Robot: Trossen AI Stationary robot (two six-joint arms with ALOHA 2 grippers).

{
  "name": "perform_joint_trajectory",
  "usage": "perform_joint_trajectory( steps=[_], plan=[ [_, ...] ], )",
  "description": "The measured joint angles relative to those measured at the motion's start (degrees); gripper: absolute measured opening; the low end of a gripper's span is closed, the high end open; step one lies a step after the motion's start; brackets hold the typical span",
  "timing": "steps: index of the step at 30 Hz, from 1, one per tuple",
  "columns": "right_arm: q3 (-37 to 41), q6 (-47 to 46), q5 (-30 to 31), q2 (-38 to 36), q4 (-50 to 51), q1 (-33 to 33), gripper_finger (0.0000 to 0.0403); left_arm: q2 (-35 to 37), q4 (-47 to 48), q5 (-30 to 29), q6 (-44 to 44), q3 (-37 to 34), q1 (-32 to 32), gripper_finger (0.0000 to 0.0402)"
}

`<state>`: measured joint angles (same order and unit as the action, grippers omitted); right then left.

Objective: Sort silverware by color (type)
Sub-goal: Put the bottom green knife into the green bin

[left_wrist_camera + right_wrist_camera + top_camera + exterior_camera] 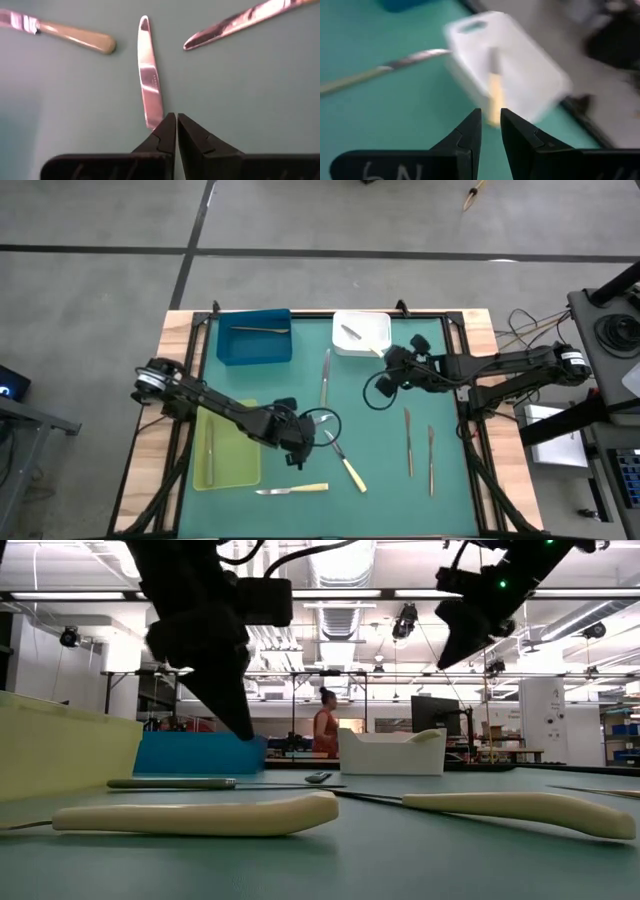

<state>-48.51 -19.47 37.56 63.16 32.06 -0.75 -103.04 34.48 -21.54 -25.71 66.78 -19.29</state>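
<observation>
Silverware lies scattered over the green mat [370, 450]: two yellow-handled knives [350, 470] near the front edge. Left gripper [297, 442], fingers together, hovers over a grey knife [150, 75]. Right gripper [392, 366], seemingly slightly parted, hangs beside the white tray [375, 345].

The white tray [510, 70] and its knife [495, 97] are blurred.

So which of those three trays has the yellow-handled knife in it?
The white tray, at the table's far edge near the right claw. The blue tray and yellow-green tray each hold only one slim utensil, without a pale handle.
</observation>
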Motion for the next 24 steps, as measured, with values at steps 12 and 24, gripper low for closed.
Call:
perform_joint_trajectory(
  steps=[12, 24],
  plan=[
    [0.8, 3.4, -14.6, 8.4, -23.3, 0.0, 0.0063, 3.6, -0.6, -1.3, 21.9, -1.7, 3.1, 0.0],
    [-3.3, 17.1, -21.9, 26.4, -30.0, 0.0, 0.0063, 3.8, 2.6, 5.2, 13.6, -1.7, 2.1, 0.0]
  ],
)
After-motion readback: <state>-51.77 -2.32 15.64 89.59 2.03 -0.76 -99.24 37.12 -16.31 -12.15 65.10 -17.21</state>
